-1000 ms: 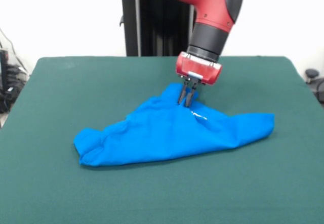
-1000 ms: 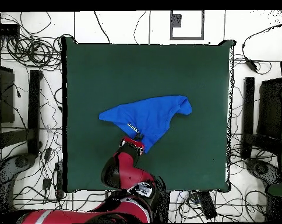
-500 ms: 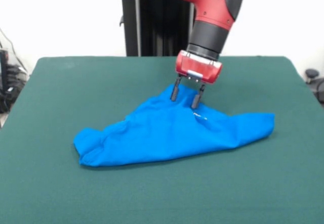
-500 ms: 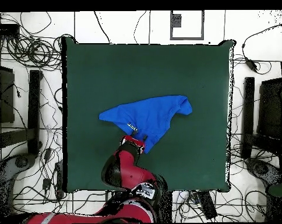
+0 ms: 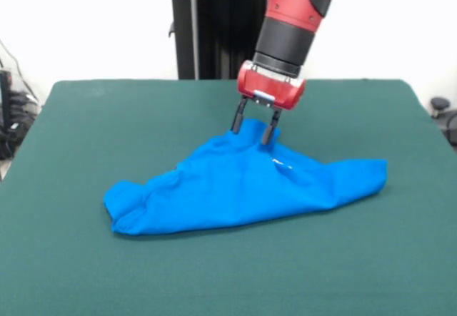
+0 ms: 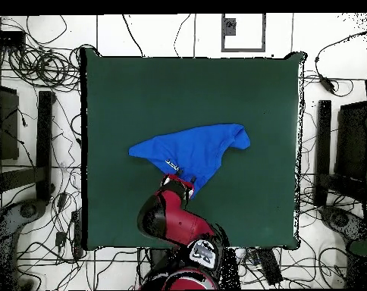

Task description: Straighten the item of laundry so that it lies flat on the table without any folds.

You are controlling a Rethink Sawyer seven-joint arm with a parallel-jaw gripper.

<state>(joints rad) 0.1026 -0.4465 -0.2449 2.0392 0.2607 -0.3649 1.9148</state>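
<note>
The item of laundry [image 5: 243, 184] is a bright blue T-shirt lying crumpled in a rough triangle on the dark green table [image 5: 86, 116]. Its far corner rises to a peak, and a small white tag shows near it. In the overhead view the shirt [image 6: 192, 150] spreads across the table's [image 6: 126, 91] middle. My gripper [image 5: 252, 126] hangs open just above the peaked far corner, its dark fingers [image 5: 236, 119] apart and holding nothing. From overhead the gripper [image 6: 179, 182] sits at the shirt's lower point.
Cables, black stands and equipment surround the table [image 6: 35, 68] on the white floor. A black pedestal column [image 5: 207, 31] stands behind the table's far edge.
My gripper was shut on the shirt's far corner, then opened and let it go. It has since risen and drifted slightly left, clear of the cloth.
</note>
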